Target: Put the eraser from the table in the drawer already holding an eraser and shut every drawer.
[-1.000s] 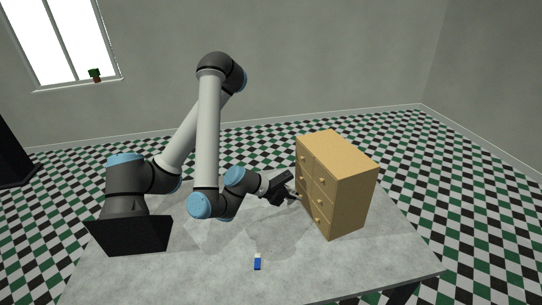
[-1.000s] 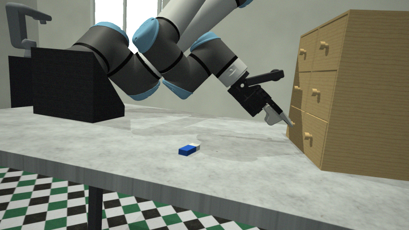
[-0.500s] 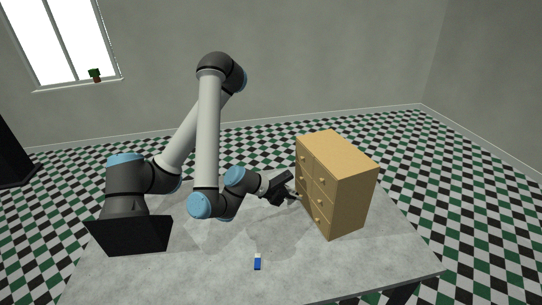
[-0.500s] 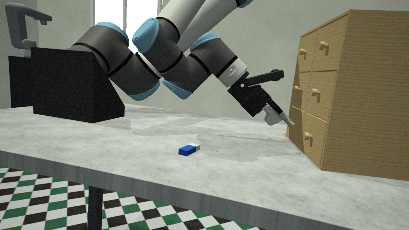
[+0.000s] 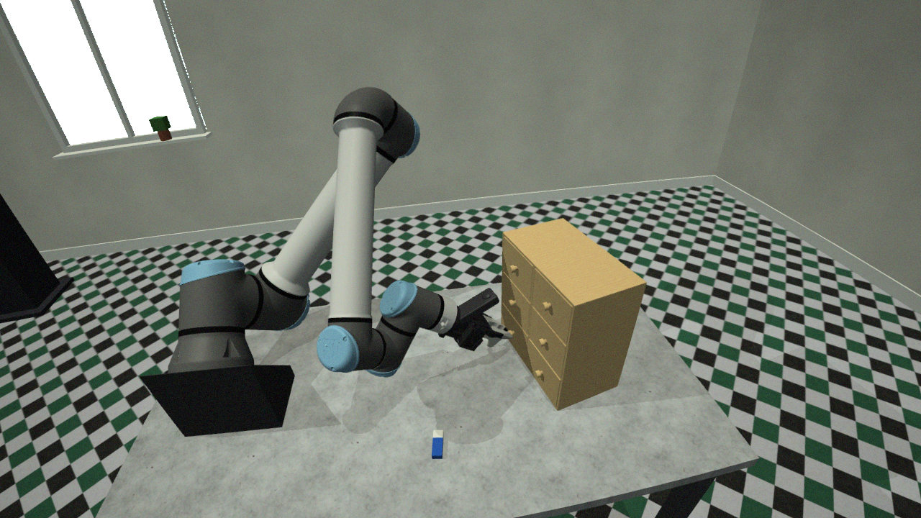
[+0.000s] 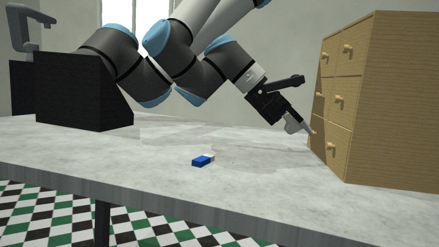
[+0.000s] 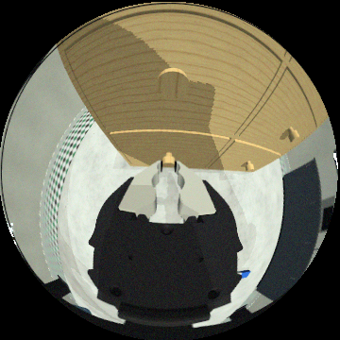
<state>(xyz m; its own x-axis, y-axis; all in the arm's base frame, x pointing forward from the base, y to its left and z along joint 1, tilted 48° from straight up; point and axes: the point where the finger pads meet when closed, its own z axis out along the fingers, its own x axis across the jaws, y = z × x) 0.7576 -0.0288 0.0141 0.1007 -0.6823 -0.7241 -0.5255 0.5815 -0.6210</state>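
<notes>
Eraser (image 5: 437, 444) (image 6: 202, 161) (image 7: 245, 274): lying well apart from the gripper (image 5: 507, 334) (image 6: 312, 134) (image 7: 168, 161)
Jaws: gripping a bottom knob (image 5: 511, 332) (image 6: 315, 132) (image 7: 168, 157) — narrowly
Table (image 5: 321, 473) (image 6: 122, 162) (image 7: 264, 212): showing mottled gray
Room: checkered floor (image 5: 837, 386) (image 6: 61, 221) (image 7: 61, 170) spreading below

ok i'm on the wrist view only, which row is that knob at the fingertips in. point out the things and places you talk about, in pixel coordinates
Observer: Bottom of three: the top view shows two rows above that knob (image 5: 511, 332) (image 6: 315, 132) (image 7: 168, 157), in the column farther from the eraser (image 5: 437, 445) (image 6: 201, 161) (image 7: 245, 274).

Operator: so is the eraser that blue sliver, all blue or not

Observer: Not all blue; the top and exterior views show one white end. It lies on the table (image 5: 360, 476) (image 6: 138, 178) (image 7: 80, 227).

Operator: and the top row, anything pulled out there

Observer: No, both top-row drawers look shut in the exterior view.
</notes>
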